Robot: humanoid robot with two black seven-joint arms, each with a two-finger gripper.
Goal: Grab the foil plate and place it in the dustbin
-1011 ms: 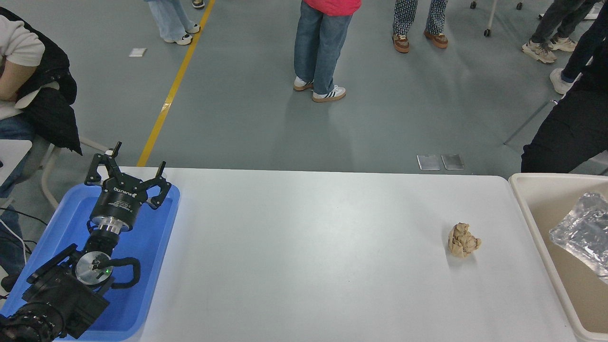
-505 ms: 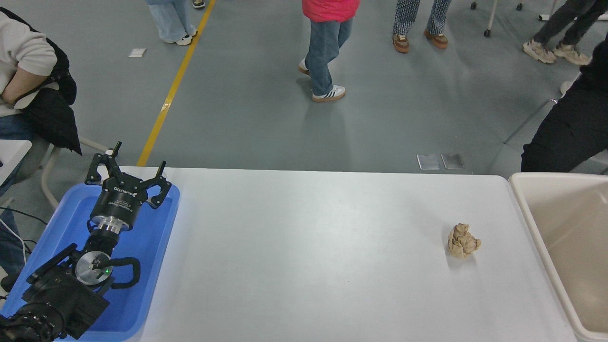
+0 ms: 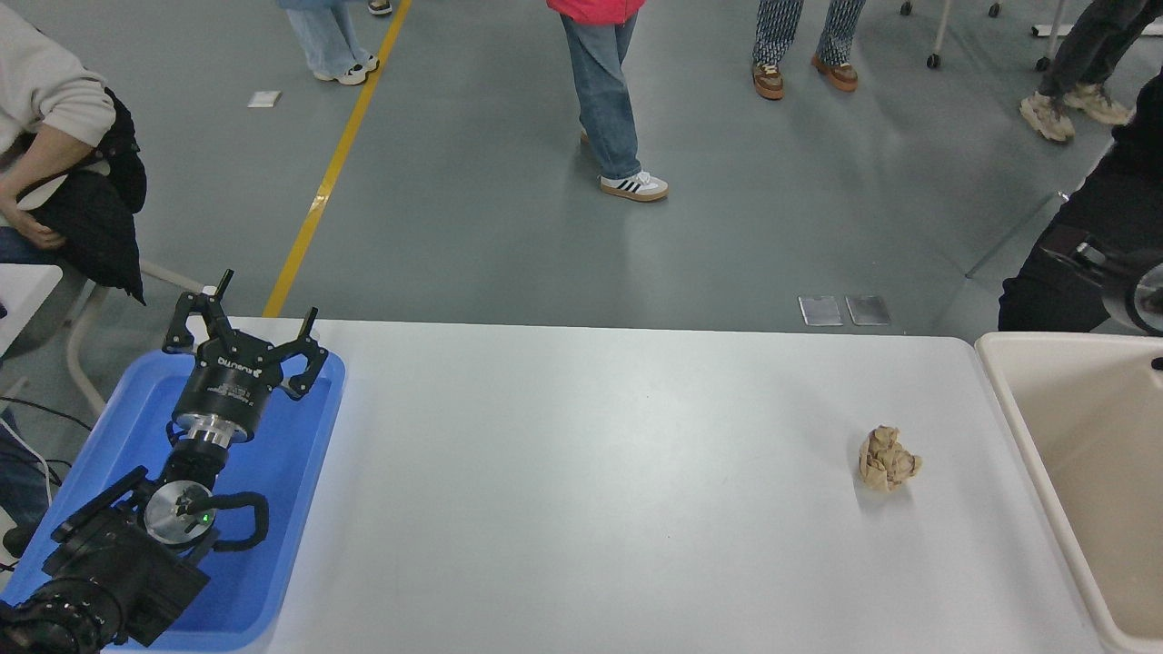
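The beige dustbin (image 3: 1086, 454) stands at the table's right end, partly cut off by the picture's edge. What shows of its inside is bare. The foil plate is out of view. My left gripper (image 3: 263, 298) is open and empty, parked over the blue tray (image 3: 300, 509) at the lower left. A black part of my right arm with a round silver cap (image 3: 1140, 289) shows at the right edge, above the dustbin's far rim. Its gripper is partly in the picture.
A small crumpled brown paper ball (image 3: 889, 459) lies on the white table (image 3: 591, 490), right of the middle. A seated person (image 3: 54, 163) is at the far left. Several people stand on the grey floor beyond the table, one in dark clothes (image 3: 1081, 245) close to the dustbin.
One second ago the foil plate showed over the dustbin at the right edge; it has been out of view since. Part of my right arm has come in at the right edge. People have shifted.
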